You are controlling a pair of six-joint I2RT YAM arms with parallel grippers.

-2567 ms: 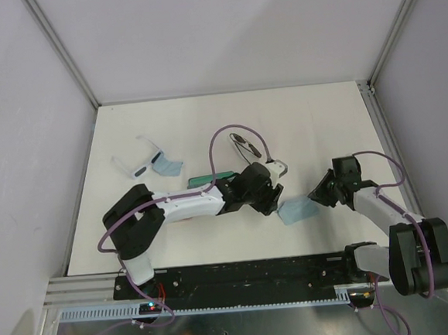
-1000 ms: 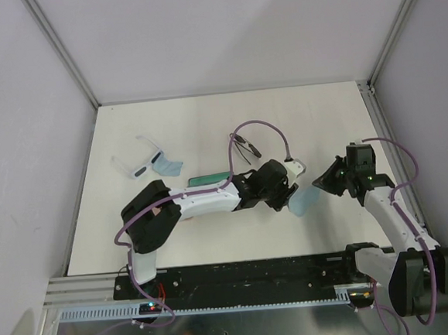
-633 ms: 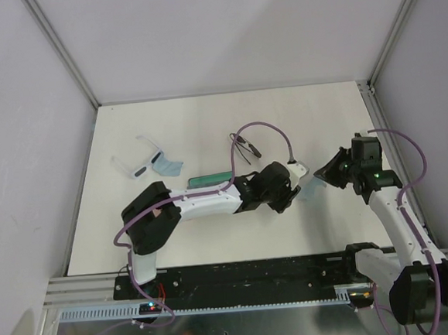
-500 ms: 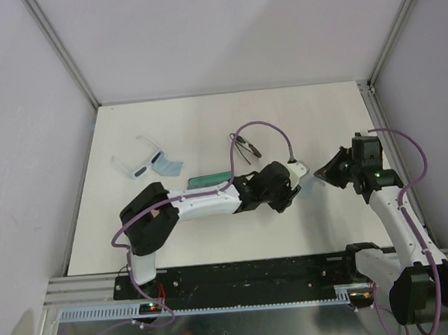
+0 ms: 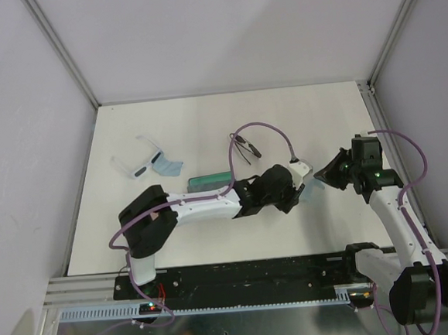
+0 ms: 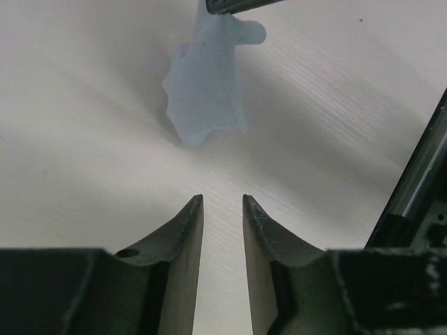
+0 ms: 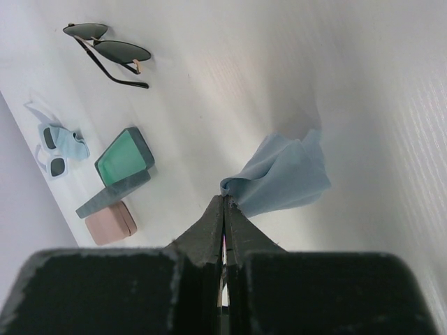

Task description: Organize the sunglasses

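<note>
The dark-framed sunglasses (image 5: 244, 145) lie open at the table's middle back, and also show in the right wrist view (image 7: 108, 50). The white-framed sunglasses (image 5: 138, 165) lie at the back left, against a light blue cloth (image 5: 168, 167); the right wrist view shows them too (image 7: 50, 152). My right gripper (image 5: 319, 177) is shut on the corner of a second light blue cloth (image 7: 283, 174), which hangs just above the table. My left gripper (image 5: 294, 194) is slightly open and empty, pointing at that hanging cloth (image 6: 206, 84) a short way off.
An open grey-blue case with a green lining (image 5: 209, 179) lies beside my left forearm, also seen in the right wrist view (image 7: 122, 164). A pink case (image 7: 112, 223) lies next to it. The table's front rail (image 6: 412, 188) runs along the right of the left wrist view.
My right gripper has lifted the light blue cloth off the table. My left arm has stretched rightward after it. Both pairs of sunglasses have stayed put.
</note>
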